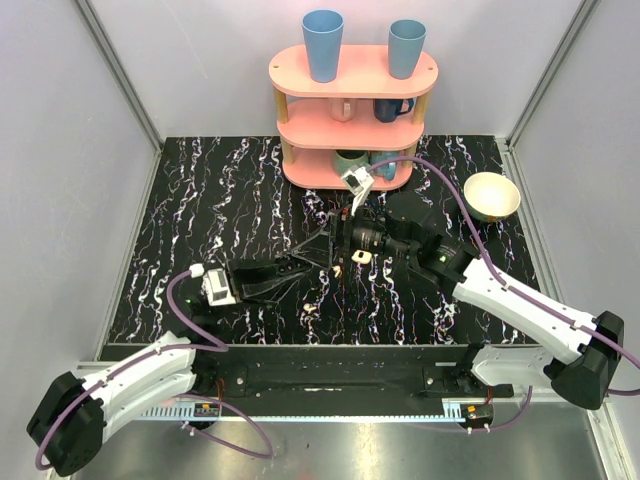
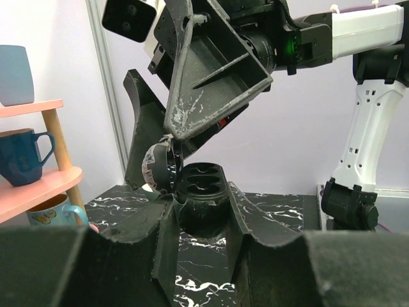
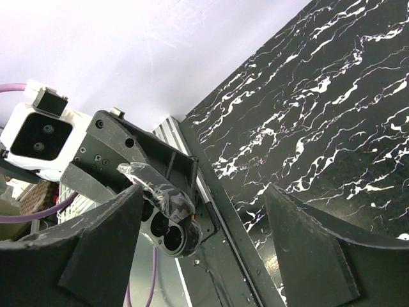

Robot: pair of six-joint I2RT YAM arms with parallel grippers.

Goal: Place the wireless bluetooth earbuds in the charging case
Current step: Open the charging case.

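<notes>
Left gripper [image 2: 202, 217]: fingers clenched on the charging case [image 2: 203, 184], which sits between them with its lid open. Right gripper [image 3: 204, 208]: fingers released and spread wide, close above the case.

A robot test cell in a laboratory is shown. A black marbled tabletop [image 1: 220, 190] is enclosed by plain pale panels [image 1: 60, 150] held in aluminium posts [image 1: 122, 75]. A left arm [image 1: 140, 375] and a right arm [image 1: 530, 310] are bolted to a metal rail [image 1: 340, 372], and purple cables [image 1: 452, 195] are run along them. A pink shelf [image 1: 352, 72] of cups [image 1: 323, 45] is set at the back.
</notes>
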